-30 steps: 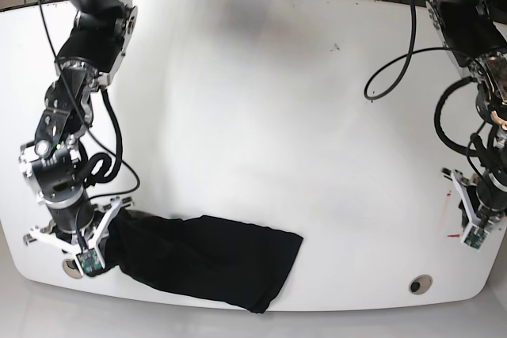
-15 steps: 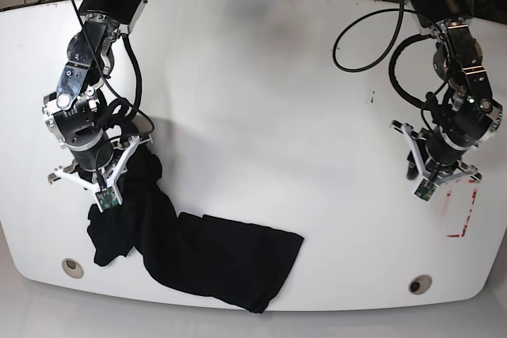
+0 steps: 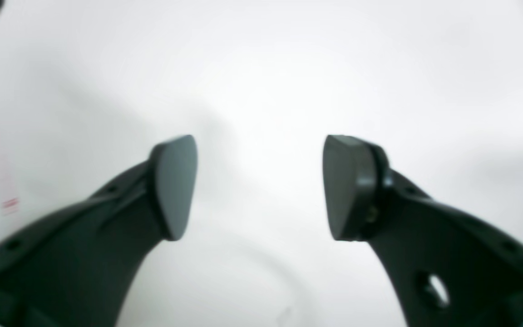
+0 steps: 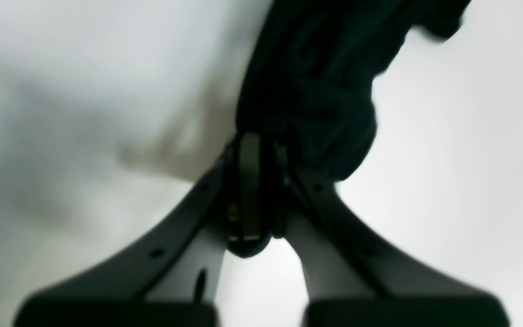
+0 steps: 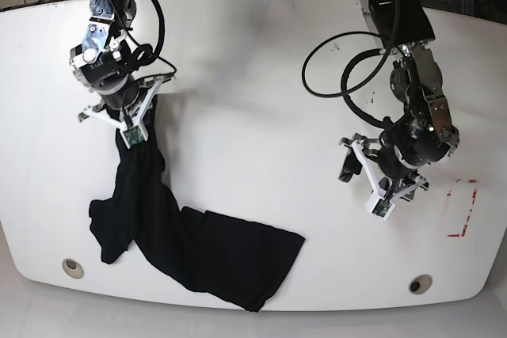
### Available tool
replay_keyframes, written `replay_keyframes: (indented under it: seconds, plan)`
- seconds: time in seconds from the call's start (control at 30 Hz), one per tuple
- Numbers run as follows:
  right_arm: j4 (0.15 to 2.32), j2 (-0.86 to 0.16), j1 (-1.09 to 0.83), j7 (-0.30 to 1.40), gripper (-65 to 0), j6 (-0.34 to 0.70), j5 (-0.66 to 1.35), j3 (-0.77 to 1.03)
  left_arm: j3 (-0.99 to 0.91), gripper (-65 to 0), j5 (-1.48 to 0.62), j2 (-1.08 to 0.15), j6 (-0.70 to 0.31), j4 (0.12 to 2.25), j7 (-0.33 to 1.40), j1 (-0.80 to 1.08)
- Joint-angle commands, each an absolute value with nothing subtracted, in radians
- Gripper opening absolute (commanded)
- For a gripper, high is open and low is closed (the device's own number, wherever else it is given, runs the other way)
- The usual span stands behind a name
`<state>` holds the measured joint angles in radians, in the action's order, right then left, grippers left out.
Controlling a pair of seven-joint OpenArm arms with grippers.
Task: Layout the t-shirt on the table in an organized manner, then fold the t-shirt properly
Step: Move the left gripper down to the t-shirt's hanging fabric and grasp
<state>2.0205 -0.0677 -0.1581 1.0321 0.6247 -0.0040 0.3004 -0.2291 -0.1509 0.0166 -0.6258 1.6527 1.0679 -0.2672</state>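
The black t-shirt [image 5: 198, 247] lies crumpled on the white table [image 5: 253, 77] near the front left edge. One strip of it is stretched up and back to my right gripper [image 5: 131, 122]. That gripper is shut on a bunch of the cloth, and in the right wrist view the t-shirt [image 4: 316, 91] hangs past the shut gripper [image 4: 254, 152]. My left gripper [image 5: 380, 180] hovers over bare table at the right. It is far from the shirt. In the left wrist view this gripper [image 3: 259, 186] is open, with nothing between its fingers. No print shows on the shirt.
Two grommet holes [image 5: 72, 267] [image 5: 420, 283] sit near the front edge. A red tape rectangle [image 5: 462, 211] marks the right side, right of the left gripper. A black cable [image 5: 333, 69] loops off the left arm over the table's back right.
My right gripper has carried its end of the shirt from the front left corner toward the back, stretching the cloth. My left arm has moved toward the middle and opened its jaws.
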Motion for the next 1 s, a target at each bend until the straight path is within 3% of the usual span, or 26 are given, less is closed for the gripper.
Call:
replay_keyframes:
  seconds: [0.0, 0.23, 0.6, 0.87, 0.97]
  plan:
    - [2.04, -0.067, -0.199, 0.989, -64.8, 0.642, -0.004, 0.305, -0.228, -21.4, -0.166, 0.028, -0.593, 1.63, 1.015, -0.326]
    - [2.038, -0.028, -0.325, 0.901, -64.7, 0.662, -0.005, 0.305, -0.228, -21.2, -0.17, 0.039, -0.575, 1.572, 0.935, -0.346]
    - [2.035, -0.028, -0.366, 0.9, -63.6, 0.653, -0.005, 0.305, -0.228, -21.1, -0.171, 0.041, -0.572, 1.532, 0.928, -0.346]
    - [2.035, -0.028, -0.363, 0.898, -41.9, 0.651, -0.005, 0.305, -0.232, -20.8, -0.166, 0.113, -0.559, 1.406, 0.875, -0.4]
    - [2.034, -0.028, -0.363, 0.898, -40.4, 0.651, -0.005, 0.305, -0.229, -20.3, -0.166, 0.137, -0.493, 1.339, 0.832, -0.415]
